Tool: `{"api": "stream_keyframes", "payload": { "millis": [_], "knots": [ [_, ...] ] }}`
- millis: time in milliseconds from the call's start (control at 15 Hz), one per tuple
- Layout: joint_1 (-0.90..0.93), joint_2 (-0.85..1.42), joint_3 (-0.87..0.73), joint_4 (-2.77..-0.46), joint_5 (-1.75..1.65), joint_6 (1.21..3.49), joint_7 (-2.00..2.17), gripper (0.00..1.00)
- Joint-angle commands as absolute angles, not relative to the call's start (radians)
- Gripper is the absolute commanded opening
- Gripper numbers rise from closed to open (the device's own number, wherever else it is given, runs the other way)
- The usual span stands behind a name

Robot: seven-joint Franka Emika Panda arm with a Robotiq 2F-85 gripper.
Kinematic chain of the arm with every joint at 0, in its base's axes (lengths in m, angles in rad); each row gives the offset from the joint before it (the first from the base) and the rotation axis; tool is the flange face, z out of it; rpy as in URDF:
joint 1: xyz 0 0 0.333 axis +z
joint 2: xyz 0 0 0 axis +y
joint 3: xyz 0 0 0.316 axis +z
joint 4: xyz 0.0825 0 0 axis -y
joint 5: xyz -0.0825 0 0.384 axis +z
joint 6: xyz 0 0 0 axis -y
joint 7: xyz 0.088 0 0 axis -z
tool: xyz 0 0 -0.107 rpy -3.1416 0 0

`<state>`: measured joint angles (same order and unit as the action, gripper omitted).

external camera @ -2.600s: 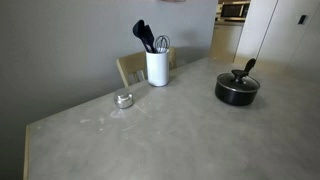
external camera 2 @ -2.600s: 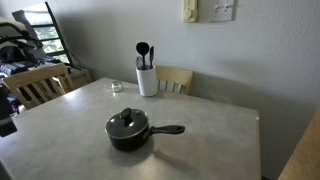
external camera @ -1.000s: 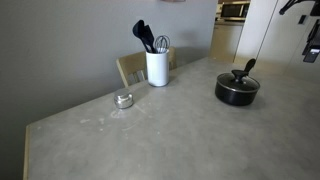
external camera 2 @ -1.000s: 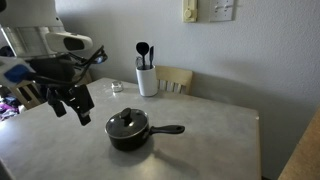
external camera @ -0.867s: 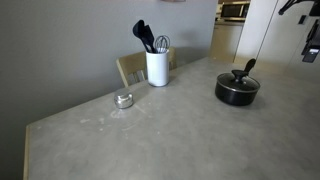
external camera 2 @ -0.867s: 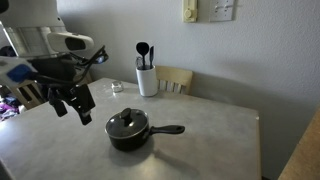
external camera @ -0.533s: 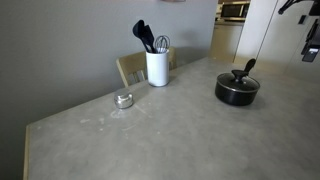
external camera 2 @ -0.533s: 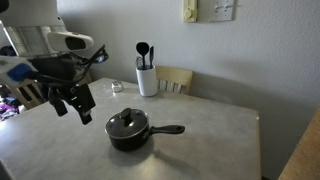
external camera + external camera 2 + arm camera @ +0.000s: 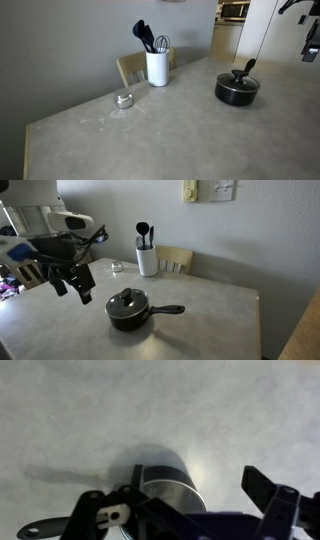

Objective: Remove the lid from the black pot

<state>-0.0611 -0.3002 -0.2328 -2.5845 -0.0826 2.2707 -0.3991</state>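
The black pot [image 9: 237, 92] [image 9: 128, 313] stands on the grey table with its glass lid [image 9: 126, 302] resting on it, dark knob [image 9: 238, 74] on top. The long black handle [image 9: 168, 309] sticks out sideways. My gripper [image 9: 73, 291] hangs open and empty above the table, off to one side of the pot and apart from it; in an exterior view only part of it [image 9: 309, 48] shows at the frame edge. In the wrist view the pot [image 9: 160, 468] with its lid [image 9: 172, 490] lies below my open gripper [image 9: 180, 500], between the fingers [image 9: 265, 485].
A white utensil holder [image 9: 157, 67] [image 9: 147, 260] with dark utensils stands at the wall side of the table. A small silver tin [image 9: 123, 99] sits near it. Wooden chairs [image 9: 173, 258] [image 9: 35, 266] stand round the table [image 9: 150, 130].
The arm, absent in the earliest frames, came into view. Over the last second nothing has visibly moved.
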Motion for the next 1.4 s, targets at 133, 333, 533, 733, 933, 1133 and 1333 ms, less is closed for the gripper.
{"api": "stream_keyframes", "payload": {
  "millis": [133,333,533,733,933,1133,1333],
  "knots": [
    [-0.076,-0.299,-0.218,-2.584,-0.077,2.269,-0.403,1.0],
    [-0.076,-0.299,-0.218,-2.584,-0.077,2.269,-0.403,1.0],
    [-0.076,-0.298,-0.219,-2.581,-0.075,2.268,-0.406,1.0],
    [-0.076,-0.281,-0.217,-2.557,-0.072,2.221,-0.402,1.0],
    [-0.081,-0.254,-0.208,-2.524,-0.084,2.169,-0.367,1.0],
    [-0.082,-0.209,-0.198,-2.476,-0.089,2.116,-0.319,1.0],
    [-0.079,-0.128,-0.195,-2.405,-0.075,2.105,-0.3,1.0]
  ]
}}
